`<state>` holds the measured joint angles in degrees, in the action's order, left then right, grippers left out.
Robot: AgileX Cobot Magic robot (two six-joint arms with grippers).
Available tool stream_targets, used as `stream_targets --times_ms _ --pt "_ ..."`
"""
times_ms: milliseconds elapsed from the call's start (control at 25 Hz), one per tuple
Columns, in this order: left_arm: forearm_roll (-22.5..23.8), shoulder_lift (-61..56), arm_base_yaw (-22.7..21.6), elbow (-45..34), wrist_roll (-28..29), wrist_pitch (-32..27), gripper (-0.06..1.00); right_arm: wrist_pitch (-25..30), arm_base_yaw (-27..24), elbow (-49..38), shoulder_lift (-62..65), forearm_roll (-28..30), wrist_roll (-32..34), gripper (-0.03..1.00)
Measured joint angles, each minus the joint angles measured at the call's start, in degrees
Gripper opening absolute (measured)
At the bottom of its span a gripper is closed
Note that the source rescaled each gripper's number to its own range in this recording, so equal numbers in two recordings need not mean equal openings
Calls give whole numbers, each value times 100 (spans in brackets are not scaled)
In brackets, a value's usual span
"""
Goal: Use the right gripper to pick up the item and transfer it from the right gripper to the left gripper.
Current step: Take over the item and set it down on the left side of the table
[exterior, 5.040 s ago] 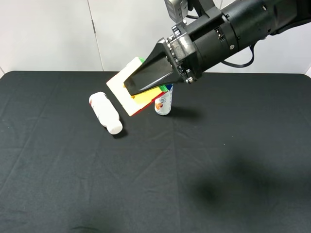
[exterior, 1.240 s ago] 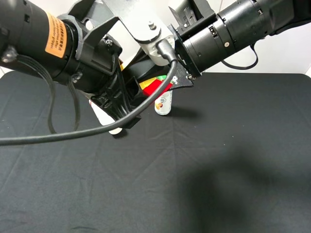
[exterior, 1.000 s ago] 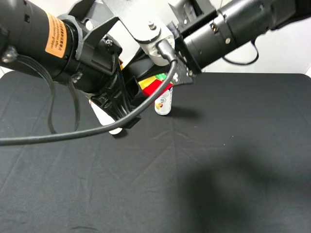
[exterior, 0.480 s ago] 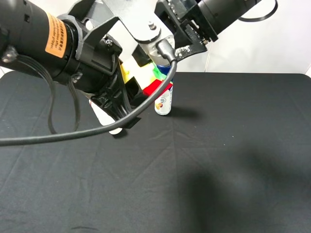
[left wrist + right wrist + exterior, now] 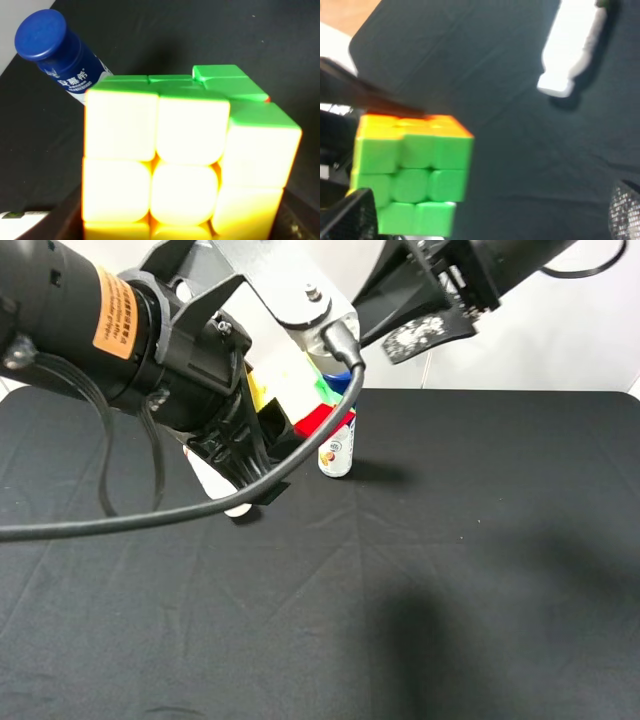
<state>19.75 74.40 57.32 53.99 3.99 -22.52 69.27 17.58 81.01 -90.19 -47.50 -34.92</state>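
Left wrist view is filling up with the small stickerless plastic puzzle cube (image 5: pixel 185 160), yellow face glowing and green on top. The left gripper (image 5: pixel 262 445) is clamping it from opposite sides, with dark finger edges just peeking out low at the corners. So the cube is hanging in the air above the black cloth table (image 5: pixel 450 570), in front of the upright blue-capped bottle (image 5: pixel 337 450).

Up high, the glossy black right gripper (image 5: pixel 415 320) is standing with its jaws wide apart, holding nothing and well clear of the cube. By my reckoning the handover is looking done.

It is looking like a light, rigid thing with smooth, slippery faces, and one layer is sitting slightly twisted. To my eye flat opposite faces, squeezed across the middle, are making the safest hold, not the corners. Beyond it, the white plastic bottle (image 5: pixel 572 45) is lying on its side on the cloth.
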Motion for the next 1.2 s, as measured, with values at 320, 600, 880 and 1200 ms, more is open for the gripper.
stream_targets --times_ms 320,600,880,1200 --pt "0 0 0 0 0 0 0 11 -399 0 163 904 428 99" --pt "0 0 0 0 0 0 0 21 -419 -295 1143 2300 1259 99" --pt "0 0 0 0 0 6 0 35 -419 -1094 2637 3404 1906 99" --pt "0 0 0 0 0 6 0 46 -419 -2195 4442 3747 2352 99"
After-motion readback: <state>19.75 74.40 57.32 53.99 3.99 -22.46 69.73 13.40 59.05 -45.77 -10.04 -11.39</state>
